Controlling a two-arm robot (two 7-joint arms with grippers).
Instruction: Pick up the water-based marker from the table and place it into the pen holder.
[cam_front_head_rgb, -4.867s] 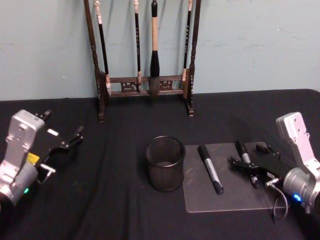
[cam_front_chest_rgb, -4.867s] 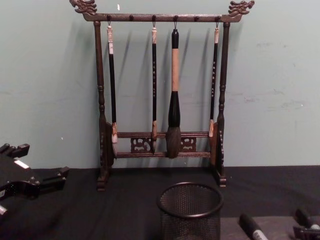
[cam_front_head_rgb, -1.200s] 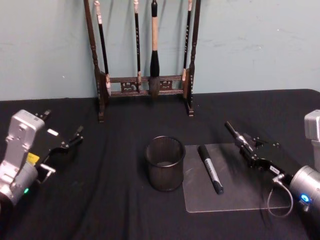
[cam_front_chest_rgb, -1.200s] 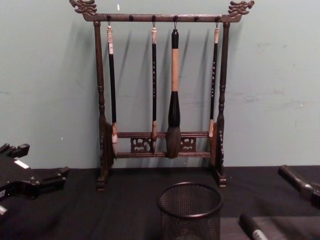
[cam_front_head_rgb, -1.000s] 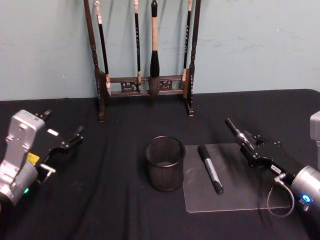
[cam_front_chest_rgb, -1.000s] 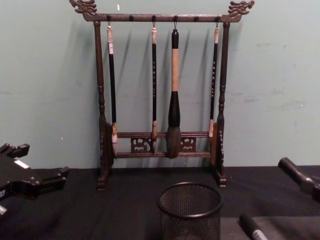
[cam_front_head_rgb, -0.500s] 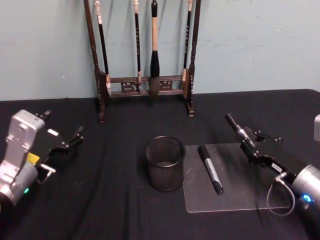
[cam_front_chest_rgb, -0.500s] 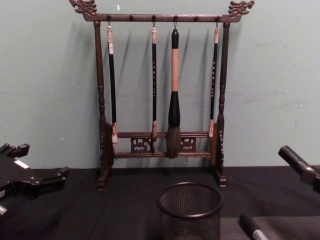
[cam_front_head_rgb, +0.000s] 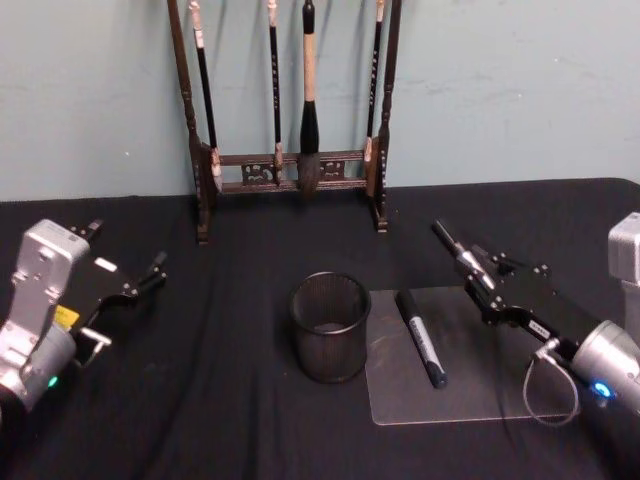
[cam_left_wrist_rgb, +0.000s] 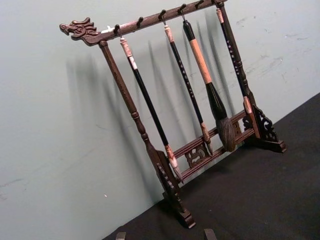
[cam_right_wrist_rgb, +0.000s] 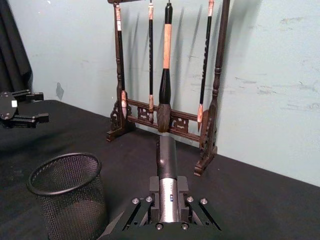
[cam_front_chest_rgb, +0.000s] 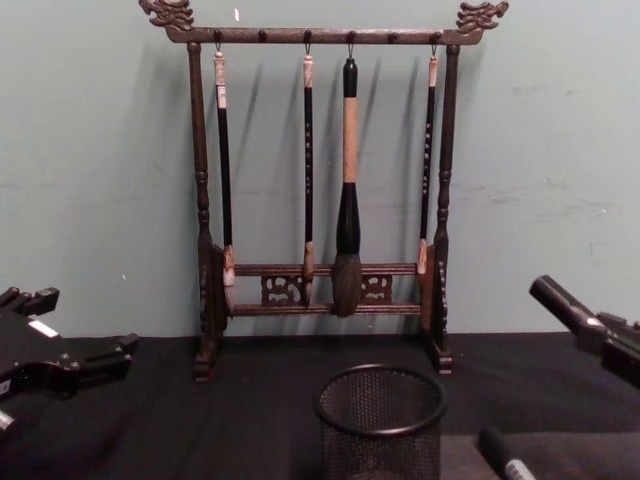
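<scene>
The water-based marker (cam_front_head_rgb: 458, 253) is off the table, clamped in the right hand (cam_front_head_rgb: 490, 296), whose fingers are closed on its grey barrel while the black cap sticks out ahead. It is tilted, with the cap end raised and pointing toward the wooden brush rack (cam_front_head_rgb: 290, 158) at the back wall. In the head view the marker hangs to the right of the pen holder (cam_front_head_rgb: 330, 358), clearly apart from it, above the far right part of a clear sheet (cam_front_head_rgb: 470, 390) that lies on the black table (cam_front_head_rgb: 220, 410). The right wrist view shows the barrel (cam_right_wrist_rgb: 167, 200) seated between the two fingers and the cap lined up with the rack's hanging brushes (cam_right_wrist_rgb: 165, 75). The pen holder stands upright just beside the sheet's left edge. A second marker (cam_front_head_rgb: 421, 338) lies flat on the sheet near the holder, touching neither the holder nor the hand. The left hand (cam_front_head_rgb: 125, 255) is parked above the table's left side, well apart from everything, its fingers spread apart with nothing between them.
</scene>
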